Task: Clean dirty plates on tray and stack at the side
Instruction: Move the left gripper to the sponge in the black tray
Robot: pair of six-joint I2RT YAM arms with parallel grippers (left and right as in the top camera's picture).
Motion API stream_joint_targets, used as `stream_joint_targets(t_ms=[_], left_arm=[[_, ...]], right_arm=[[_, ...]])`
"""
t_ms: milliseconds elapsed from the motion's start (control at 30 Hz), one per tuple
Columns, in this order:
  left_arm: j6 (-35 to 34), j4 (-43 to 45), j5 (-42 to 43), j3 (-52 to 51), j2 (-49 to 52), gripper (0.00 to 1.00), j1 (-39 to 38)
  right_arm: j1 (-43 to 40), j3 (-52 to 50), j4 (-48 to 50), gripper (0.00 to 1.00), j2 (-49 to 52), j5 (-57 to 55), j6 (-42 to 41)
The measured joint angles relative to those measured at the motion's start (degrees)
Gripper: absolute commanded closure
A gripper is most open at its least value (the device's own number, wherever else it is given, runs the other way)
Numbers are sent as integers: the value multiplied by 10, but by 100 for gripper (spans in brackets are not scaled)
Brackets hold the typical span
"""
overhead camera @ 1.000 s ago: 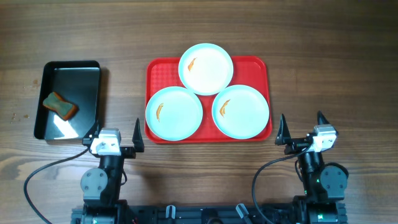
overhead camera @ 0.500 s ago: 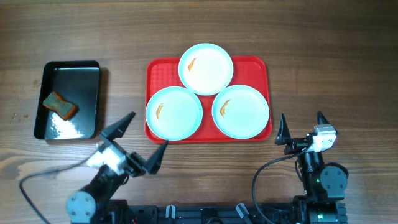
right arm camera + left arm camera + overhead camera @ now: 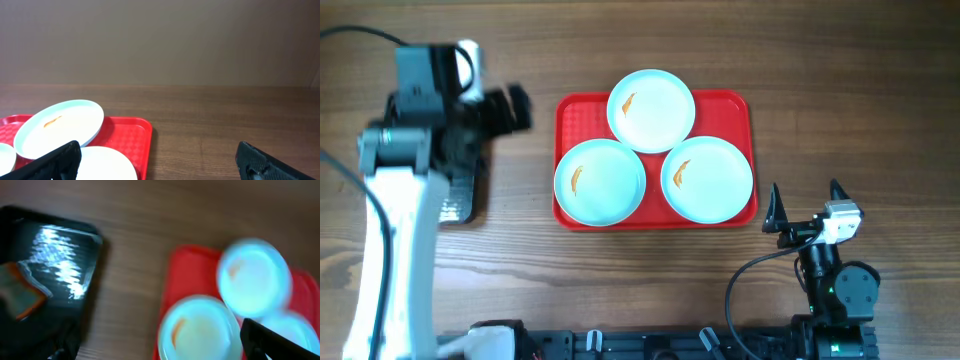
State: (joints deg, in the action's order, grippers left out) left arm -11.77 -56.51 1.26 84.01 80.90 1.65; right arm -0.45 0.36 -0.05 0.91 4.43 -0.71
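Three pale-blue plates lie on the red tray [image 3: 732,106]: one at the back [image 3: 651,110], one front left [image 3: 600,181], one front right [image 3: 707,179], each with an orange smear. My left gripper [image 3: 505,110] is raised over the black tray, left of the red tray, open and empty. Its blurred wrist view [image 3: 160,349] shows the red tray [image 3: 180,265] and the plates [image 3: 200,330]. My right gripper [image 3: 807,212] is open and empty near the front edge, right of the red tray; it also shows in the right wrist view [image 3: 160,167].
A glossy black tray [image 3: 55,245] holds a sponge [image 3: 17,292]; in the overhead view my left arm covers most of it. Bare wooden table lies right of the red tray [image 3: 135,130] and in front of it.
My left arm has swung up and away from the front edge to above the black tray. The right arm and the plates have not moved.
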Motion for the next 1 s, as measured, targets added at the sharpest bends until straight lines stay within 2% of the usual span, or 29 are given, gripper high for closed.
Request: stream_joint_targets(t_ms=[100, 233, 267, 333, 367, 433, 600, 633, 667, 800, 1000], left_arm=[[-81, 38, -32, 15, 82, 0, 70], [-123, 36, -43, 15, 155, 0, 108], [-140, 39, -44, 15, 176, 9, 122], [-175, 40, -47, 15, 221, 52, 159], [-183, 40, -47, 15, 240, 53, 175], [-196, 36, -50, 15, 282, 37, 209], [-207, 30, -53, 15, 350, 37, 242], [-207, 30, -53, 15, 356, 27, 243], [-207, 31, -53, 15, 362, 23, 246], [-210, 25, -59, 15, 363, 21, 259], [-209, 45, -91, 0, 363, 24, 262]], right_arm=[[0, 0, 0, 0, 0, 0, 0], [0, 0, 0, 0, 0, 0, 0], [0, 0, 0, 0, 0, 0, 0], [0, 0, 0, 0, 0, 0, 0], [0, 0, 0, 0, 0, 0, 0], [0, 0, 0, 0, 0, 0, 0], [0, 0, 0, 0, 0, 0, 0], [0, 0, 0, 0, 0, 0, 0], [0, 0, 0, 0, 0, 0, 0], [0, 0, 0, 0, 0, 0, 0], [0, 0, 0, 0, 0, 0, 0]])
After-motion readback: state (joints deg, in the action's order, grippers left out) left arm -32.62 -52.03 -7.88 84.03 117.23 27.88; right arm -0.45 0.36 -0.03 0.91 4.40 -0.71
